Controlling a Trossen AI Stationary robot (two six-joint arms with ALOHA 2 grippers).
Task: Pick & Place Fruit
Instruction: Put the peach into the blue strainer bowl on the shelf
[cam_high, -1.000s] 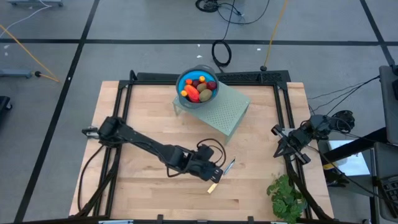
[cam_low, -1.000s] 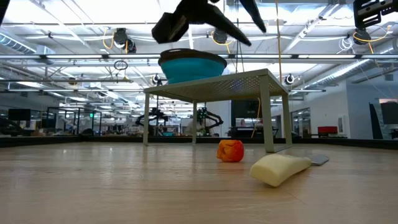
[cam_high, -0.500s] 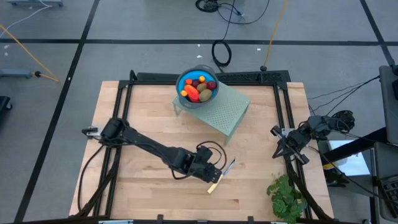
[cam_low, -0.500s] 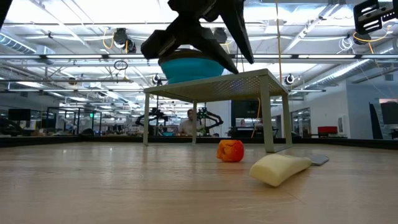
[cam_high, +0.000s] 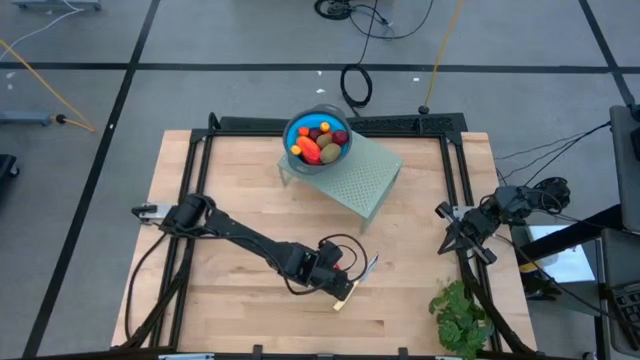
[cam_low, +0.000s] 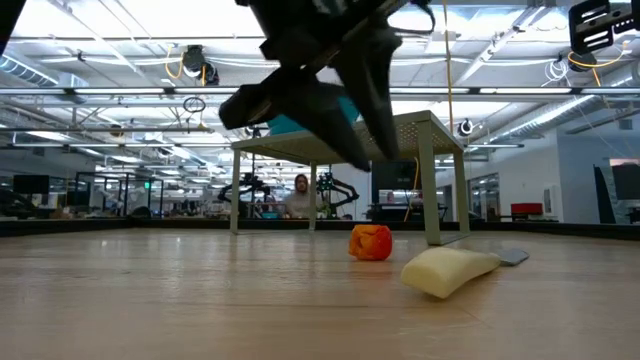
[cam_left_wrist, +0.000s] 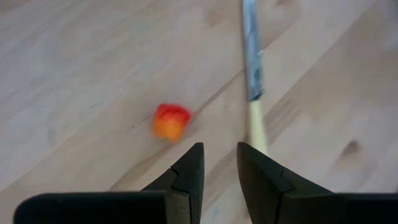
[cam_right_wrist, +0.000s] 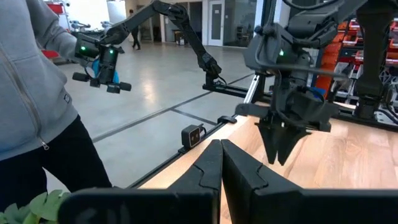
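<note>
Near the bench's front, the left gripper (cam_left_wrist: 217, 163), a little spread and empty, hangs just short of the small orange-red fruit (cam_left_wrist: 170, 121); the knife (cam_left_wrist: 252, 93) lies beside. The right gripper (cam_right_wrist: 220, 162) waits far off, pressed together.

Bright overhead ceiling lights, soft shadows, blurred left wrist view

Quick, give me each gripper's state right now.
Left gripper: slightly open, empty, above the small orange-red fruit piece and the knife.
Right gripper: shut, empty, at the table's right edge.
</note>
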